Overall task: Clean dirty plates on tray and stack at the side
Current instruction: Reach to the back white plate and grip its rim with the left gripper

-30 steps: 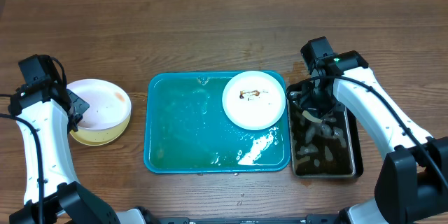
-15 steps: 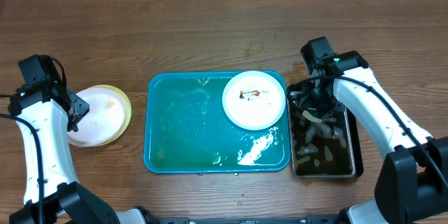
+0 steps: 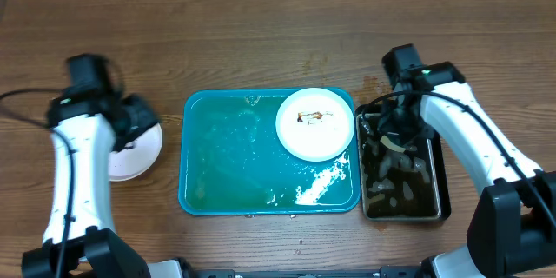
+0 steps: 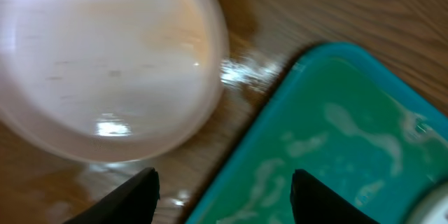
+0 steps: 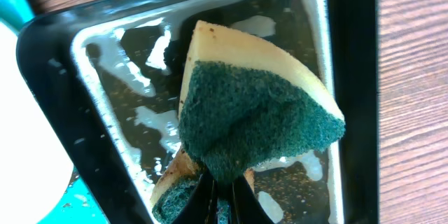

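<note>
Hovering over the plate, left gripper jaws spread, seemingly empty; right gripper pinches the sponge above the black tray.

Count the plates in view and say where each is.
2. One smeared white plate lies in the tray's far right corner; a second white plate sits on the table left of the tray, partly under the left arm. One more may hide beneath it.

Top-down overhead, close wrists, shared tray
</note>
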Controlling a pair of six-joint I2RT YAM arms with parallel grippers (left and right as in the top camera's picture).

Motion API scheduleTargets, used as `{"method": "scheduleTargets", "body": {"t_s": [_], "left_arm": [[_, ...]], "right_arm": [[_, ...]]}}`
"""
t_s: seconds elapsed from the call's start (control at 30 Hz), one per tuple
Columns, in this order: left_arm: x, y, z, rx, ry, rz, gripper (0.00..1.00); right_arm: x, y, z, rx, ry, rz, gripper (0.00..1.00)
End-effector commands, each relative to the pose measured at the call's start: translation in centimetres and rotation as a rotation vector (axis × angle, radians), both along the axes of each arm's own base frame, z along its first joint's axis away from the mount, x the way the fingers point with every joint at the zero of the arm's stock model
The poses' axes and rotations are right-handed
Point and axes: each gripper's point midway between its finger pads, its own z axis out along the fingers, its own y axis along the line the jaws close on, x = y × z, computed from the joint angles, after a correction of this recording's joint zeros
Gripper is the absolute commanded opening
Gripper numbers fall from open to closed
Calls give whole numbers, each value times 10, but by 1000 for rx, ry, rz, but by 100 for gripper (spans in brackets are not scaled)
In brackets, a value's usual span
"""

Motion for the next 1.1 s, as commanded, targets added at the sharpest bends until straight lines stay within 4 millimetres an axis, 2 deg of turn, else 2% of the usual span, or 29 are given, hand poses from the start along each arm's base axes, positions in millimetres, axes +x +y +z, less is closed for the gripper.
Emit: {"method": "scheduleTargets", "body": {"t_s": [0.0, 0.2, 0.33, 0.47, 0.73, 0.87, 1.07], "left_arm": [[10, -62, 1, -110, -31, -198, 63], [9, -152, 4, -134, -55, -414, 65], [1, -196, -4, -128, -34, -471, 69], [-11, -231, -24, -140, 28, -499, 68], [-18, -272, -71, -192, 133, -447, 66], [-19, -280, -88, -201, 168, -387, 66], [-24, -281, -112, -193, 232, -341, 65]], "right_arm": [[1, 0, 7, 74, -15, 23, 4], [0, -1, 7, 93, -5, 49, 4], [1, -1, 7, 94, -10, 48, 4], [1, -1, 7, 94, -12, 49, 4], [1, -1, 7, 94, -11, 49, 4], [1, -1, 7, 94, -11, 49, 4], [1, -1, 7, 94, -11, 49, 4]]}}
